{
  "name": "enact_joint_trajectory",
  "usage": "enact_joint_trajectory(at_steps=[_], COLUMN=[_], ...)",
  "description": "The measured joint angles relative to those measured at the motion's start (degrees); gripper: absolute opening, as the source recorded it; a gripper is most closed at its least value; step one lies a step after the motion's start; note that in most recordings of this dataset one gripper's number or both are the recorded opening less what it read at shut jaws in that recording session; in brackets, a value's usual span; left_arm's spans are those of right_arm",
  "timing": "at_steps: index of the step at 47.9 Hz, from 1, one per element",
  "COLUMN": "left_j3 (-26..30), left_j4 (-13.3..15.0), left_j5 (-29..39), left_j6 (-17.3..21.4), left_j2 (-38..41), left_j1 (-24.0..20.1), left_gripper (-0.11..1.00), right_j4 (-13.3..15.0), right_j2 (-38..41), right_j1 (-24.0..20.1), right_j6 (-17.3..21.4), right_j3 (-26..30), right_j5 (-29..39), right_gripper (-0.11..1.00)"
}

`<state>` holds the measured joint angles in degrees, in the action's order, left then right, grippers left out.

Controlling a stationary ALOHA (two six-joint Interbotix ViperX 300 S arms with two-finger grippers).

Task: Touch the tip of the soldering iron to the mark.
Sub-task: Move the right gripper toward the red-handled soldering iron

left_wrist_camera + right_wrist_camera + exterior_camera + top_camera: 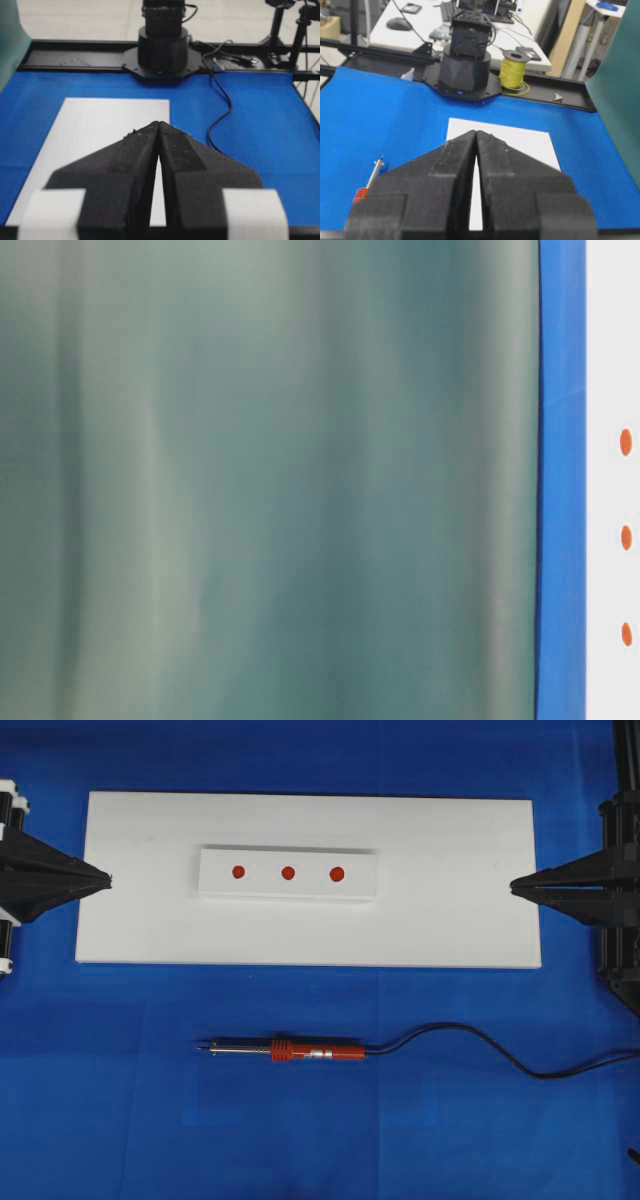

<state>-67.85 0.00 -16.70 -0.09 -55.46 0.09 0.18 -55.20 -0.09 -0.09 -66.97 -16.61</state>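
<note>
The soldering iron (pixel 290 1050) lies flat on the blue mat in front of the white board, tip to the left, black cord (pixel 480 1045) trailing right. Part of its shaft and red collar shows low in the right wrist view as the soldering iron (pixel 370 182). On a small raised white block (pixel 288 873) sit three red marks (pixel 288 873); the marks (pixel 626 537) also show at the table-level view's right edge. My left gripper (pixel 108 880) is shut and empty at the board's left end. My right gripper (pixel 514 885) is shut and empty at the board's right end.
A large white board (pixel 150 920) carries the block, on a blue mat (pixel 100 1100). Each arm's black base (pixel 162 47) stands behind the far end of the board. A green curtain (pixel 270 480) fills most of the table-level view.
</note>
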Motion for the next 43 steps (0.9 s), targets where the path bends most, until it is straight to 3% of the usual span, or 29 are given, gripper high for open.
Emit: enact_joint_trajectory(at_steps=[6, 17, 28, 35, 43], left_j3=[0.1, 0.0, 0.1, 0.0, 0.0], left_j4=[0.0, 0.0, 0.0, 0.0, 0.0], left_j5=[-0.1, -0.1, -0.1, -0.2, -0.2], left_j6=[-0.8, -1.1, -1.3, -1.3, -1.3], left_j2=[-0.1, -0.2, -0.2, -0.2, -0.2], left_j1=[0.6, 0.8, 0.8, 0.7, 0.8], left_gripper=[0.0, 0.0, 0.0, 0.0, 0.0], right_j4=[-0.1, -0.1, -0.2, -0.3, -0.5], right_j2=[0.6, 2.7, 7.4, 12.0, 19.2], right_j1=[-0.5, -2.3, -6.8, -9.1, -9.5], right_j6=[1.1, 4.0, 4.5, 5.7, 8.0], right_j3=[0.3, 2.5, 3.5, 4.4, 5.6], right_j5=[1.1, 4.0, 2.6, 0.0, -3.3], right_gripper=[-0.06, -0.06, -0.02, 0.2, 0.7])
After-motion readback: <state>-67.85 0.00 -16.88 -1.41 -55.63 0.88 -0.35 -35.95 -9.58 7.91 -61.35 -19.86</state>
